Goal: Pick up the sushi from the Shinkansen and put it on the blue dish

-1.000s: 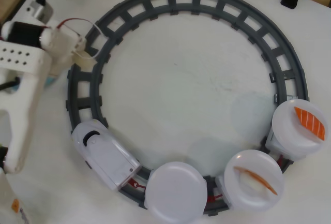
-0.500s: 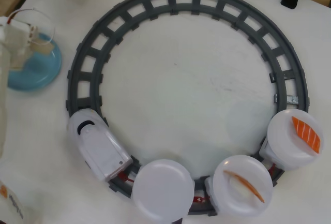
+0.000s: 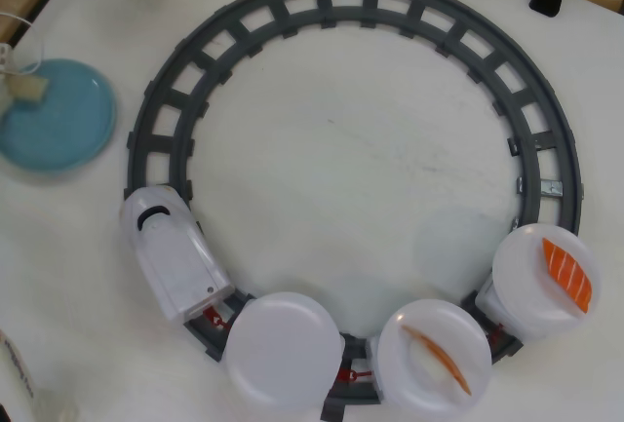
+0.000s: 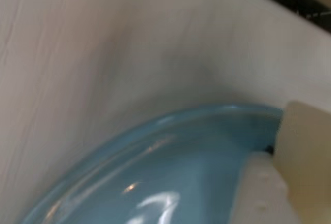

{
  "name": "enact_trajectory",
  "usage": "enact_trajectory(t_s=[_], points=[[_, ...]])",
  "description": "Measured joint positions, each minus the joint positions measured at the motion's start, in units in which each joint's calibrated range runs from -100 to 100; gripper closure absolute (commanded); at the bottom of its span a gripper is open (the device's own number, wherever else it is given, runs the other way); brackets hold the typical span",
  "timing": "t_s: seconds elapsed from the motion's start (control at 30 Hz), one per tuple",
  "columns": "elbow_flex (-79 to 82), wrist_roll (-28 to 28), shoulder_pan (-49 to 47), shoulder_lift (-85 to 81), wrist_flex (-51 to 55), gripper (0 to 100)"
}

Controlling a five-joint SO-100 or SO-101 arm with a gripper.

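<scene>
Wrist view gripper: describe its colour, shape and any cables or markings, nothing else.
Little shows. In the wrist view one finger is white matte plastic with a rounded, lumpy edge, blurred. In the overhead view the gripper is a pale, almost see-through outline at the left edge. No cables or markings are visible.
</scene>
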Motion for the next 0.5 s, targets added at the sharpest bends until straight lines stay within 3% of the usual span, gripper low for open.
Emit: enact_trajectory(t_s=[0.2, 0.5], points=[[-0.64, 0.0, 0.16, 0.59, 0.17, 84], [-2.01, 0.0, 0.08, 0.59, 5.63, 82]])
